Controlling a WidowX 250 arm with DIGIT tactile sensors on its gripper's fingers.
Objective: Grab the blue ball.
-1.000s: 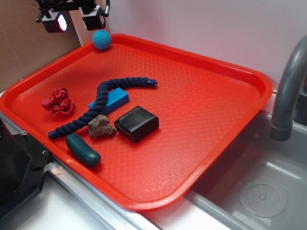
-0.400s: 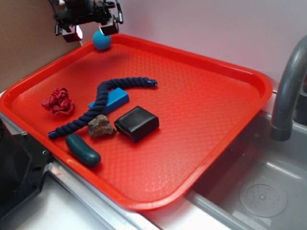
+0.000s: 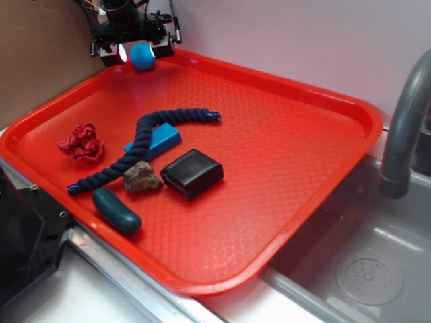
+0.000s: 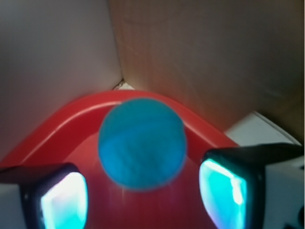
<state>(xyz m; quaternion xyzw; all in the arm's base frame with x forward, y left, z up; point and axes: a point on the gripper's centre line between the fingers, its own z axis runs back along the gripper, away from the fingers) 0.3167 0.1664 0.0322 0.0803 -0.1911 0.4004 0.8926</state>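
The blue ball (image 3: 143, 56) rests in the far left corner of the red tray (image 3: 303, 108), against its rim. My gripper (image 3: 138, 51) is low over that corner, open, one finger on each side of the ball. In the wrist view the blue ball (image 4: 142, 142) fills the centre, blurred, just ahead of the gap between the two glowing pads (image 4: 223, 193). There is a gap between each pad and the ball.
On the tray lie a dark blue rope (image 3: 141, 145), a flat blue block (image 3: 159, 141), a brown rock (image 3: 141, 177), a black block (image 3: 192, 172), a dark teal capsule (image 3: 116, 210) and a red cloth wad (image 3: 82, 142). A cardboard wall (image 3: 40, 54) stands left. A sink and faucet (image 3: 404, 128) are on the right.
My gripper has come down and to the right, from left of the ball to straddling it. The ball and the other objects have not moved.
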